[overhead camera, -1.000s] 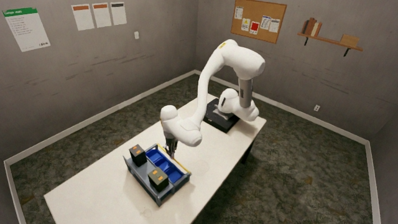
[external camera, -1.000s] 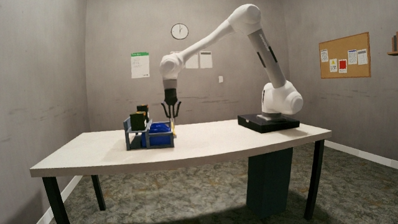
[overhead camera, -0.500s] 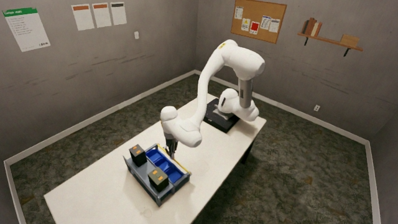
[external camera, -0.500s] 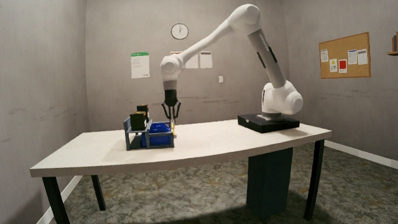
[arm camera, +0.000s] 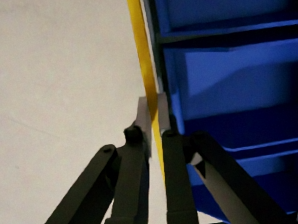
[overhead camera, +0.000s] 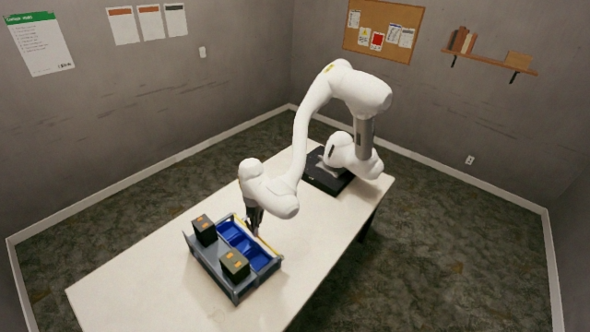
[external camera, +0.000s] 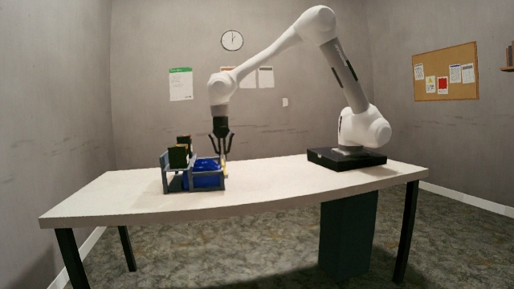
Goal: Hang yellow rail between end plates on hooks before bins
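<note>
The thin yellow rail [arm camera: 145, 63] runs along the front edge of the blue bins [arm camera: 226, 63], close against them. My gripper [arm camera: 154, 107] is shut on the rail near its middle. In the top view the rail [overhead camera: 258, 236] lies along the upper right side of the bin rack [overhead camera: 232, 251], with the gripper [overhead camera: 254, 227] on it. In the exterior view the gripper [external camera: 222, 154] hangs straight down at the rack's front, and the rail [external camera: 224, 168] shows end-on. I cannot make out the hooks and their end plates.
Two dark boxes with orange marks [overhead camera: 205, 229] [overhead camera: 234, 266] stand on the grey rack behind the bins. The arm's black base [overhead camera: 327, 175] sits at the far end of the white table.
</note>
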Controlling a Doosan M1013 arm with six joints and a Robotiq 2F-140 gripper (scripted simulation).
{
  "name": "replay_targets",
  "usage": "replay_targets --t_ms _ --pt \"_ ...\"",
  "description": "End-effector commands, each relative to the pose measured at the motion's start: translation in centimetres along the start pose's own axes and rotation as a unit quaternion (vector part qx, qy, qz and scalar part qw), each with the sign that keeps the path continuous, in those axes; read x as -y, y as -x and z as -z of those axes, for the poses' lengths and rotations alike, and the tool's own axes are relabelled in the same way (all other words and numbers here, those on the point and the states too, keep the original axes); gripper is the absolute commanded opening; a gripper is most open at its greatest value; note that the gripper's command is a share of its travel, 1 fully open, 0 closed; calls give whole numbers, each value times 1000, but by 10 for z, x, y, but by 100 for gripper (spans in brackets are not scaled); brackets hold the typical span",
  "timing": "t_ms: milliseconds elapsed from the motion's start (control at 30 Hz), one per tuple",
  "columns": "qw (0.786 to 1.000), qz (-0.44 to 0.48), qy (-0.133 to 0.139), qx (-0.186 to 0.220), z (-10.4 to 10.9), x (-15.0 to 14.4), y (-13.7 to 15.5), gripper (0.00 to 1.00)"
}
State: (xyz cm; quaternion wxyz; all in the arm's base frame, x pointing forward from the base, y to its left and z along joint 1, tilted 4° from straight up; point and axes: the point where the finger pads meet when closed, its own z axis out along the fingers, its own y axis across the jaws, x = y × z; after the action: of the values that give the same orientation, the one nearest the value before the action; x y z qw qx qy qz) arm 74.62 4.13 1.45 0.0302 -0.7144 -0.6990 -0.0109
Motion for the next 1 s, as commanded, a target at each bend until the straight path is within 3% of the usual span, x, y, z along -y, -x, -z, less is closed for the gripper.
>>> replay_targets --t_ms 0,967 --pt "1000 0 0 0 0 0 0 10" --pt "1000 0 0 0 -4 0 0 10"
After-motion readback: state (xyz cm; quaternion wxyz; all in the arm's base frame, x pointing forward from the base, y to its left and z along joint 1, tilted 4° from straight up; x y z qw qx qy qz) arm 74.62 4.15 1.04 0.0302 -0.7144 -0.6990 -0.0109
